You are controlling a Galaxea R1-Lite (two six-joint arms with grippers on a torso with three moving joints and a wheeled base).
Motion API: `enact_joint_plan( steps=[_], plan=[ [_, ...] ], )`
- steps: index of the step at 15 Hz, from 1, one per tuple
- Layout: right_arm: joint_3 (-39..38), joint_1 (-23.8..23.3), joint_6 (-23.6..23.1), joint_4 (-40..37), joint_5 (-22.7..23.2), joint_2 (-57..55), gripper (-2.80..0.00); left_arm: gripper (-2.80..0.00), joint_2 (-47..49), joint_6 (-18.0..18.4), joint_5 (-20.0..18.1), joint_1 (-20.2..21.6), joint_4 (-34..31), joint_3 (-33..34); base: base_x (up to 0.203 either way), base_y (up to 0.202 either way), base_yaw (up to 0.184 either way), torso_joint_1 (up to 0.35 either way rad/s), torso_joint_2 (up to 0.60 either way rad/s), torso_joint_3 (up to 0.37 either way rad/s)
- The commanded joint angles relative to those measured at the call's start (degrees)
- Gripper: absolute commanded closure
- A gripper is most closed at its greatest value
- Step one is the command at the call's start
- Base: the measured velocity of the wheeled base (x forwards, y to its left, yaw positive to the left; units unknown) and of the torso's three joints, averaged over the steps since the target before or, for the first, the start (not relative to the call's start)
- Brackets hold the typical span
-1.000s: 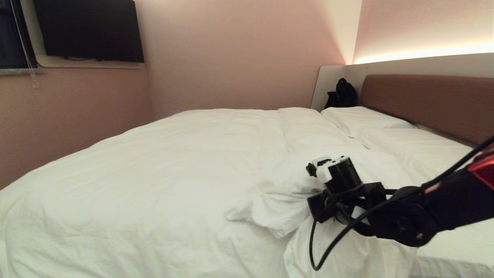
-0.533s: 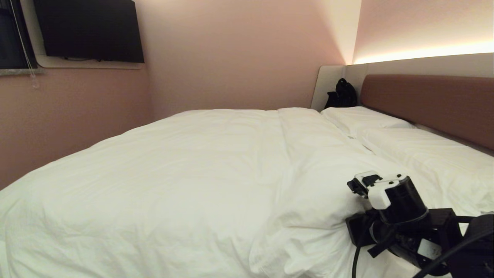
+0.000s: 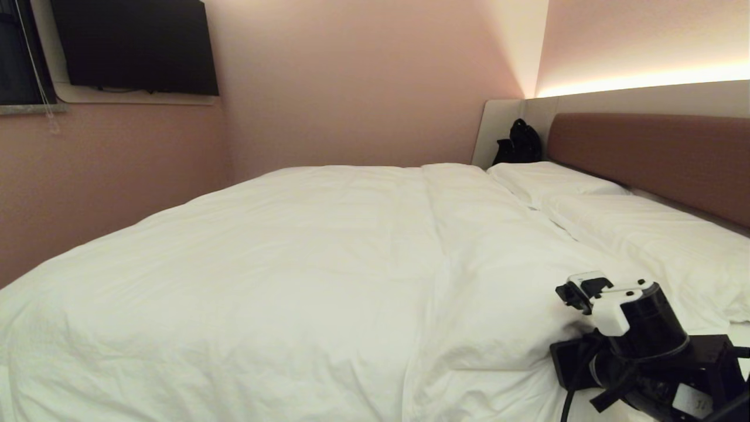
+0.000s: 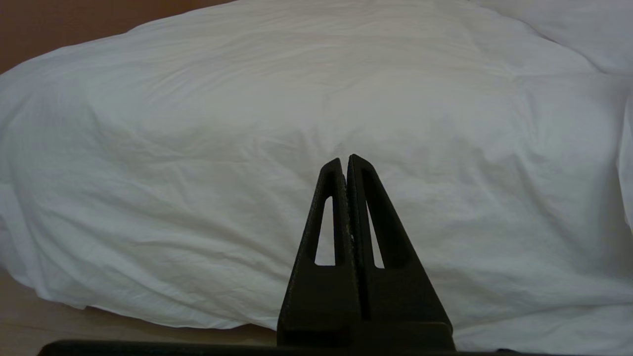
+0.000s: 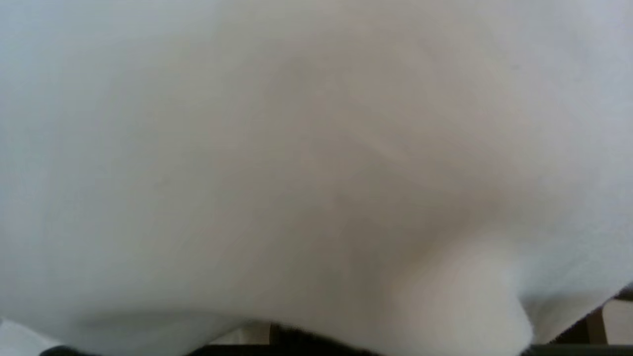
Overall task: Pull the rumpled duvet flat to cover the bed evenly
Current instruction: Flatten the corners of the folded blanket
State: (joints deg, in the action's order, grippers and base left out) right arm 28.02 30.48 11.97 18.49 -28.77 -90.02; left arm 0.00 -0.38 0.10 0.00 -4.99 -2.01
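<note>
White duvet (image 3: pixel 304 275) hides the right gripper's fingers, clamped on its near-right edge; the left gripper (image 4: pixel 346 163), fingers together, hangs off it.

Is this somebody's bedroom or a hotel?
Probably a hotel room: a big bed with a white duvet and two pillows, a wall-mounted TV, and strip lighting above the headboard.

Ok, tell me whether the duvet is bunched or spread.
Spread: the duvet lies flat across the bed, up to the pillows; only shallow creases show.
</note>
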Motion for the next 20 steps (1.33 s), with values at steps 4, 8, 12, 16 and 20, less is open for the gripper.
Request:
enact_joint_plan(
  steps=[4,8,12,16,20],
  plan=[
    [-5.92,0.02,1.08,0.07,-0.35,4.84,0.00,0.00,0.00,-0.06,-0.01,0.00,-0.02,-0.01,0.000,0.000,0.000,0.000,0.00,0.000],
    [-11.34,-0.70,1.91,-0.03,-0.43,9.37,0.00,0.00,0.00,-0.06,-0.01,0.00,-0.02,-0.01,0.000,0.000,0.000,0.000,0.00,0.000],
    [-12.67,-1.68,2.29,-0.07,-0.41,9.88,-2.80,0.00,0.00,-0.02,-0.01,0.00,-0.02,-0.01,0.000,0.000,0.000,0.000,0.00,0.000],
    [-15.97,-2.75,2.75,-2.66,-0.49,12.42,-2.80,0.00,0.00,-0.06,0.08,0.00,-0.02,0.08,0.000,0.000,0.000,0.000,0.00,0.000],
    [-17.96,-2.96,2.77,-10.56,-0.26,23.69,-2.80,0.00,0.00,-0.06,-0.01,0.00,-0.02,0.08,0.000,0.000,0.000,0.000,0.00,0.000]
  ],
)
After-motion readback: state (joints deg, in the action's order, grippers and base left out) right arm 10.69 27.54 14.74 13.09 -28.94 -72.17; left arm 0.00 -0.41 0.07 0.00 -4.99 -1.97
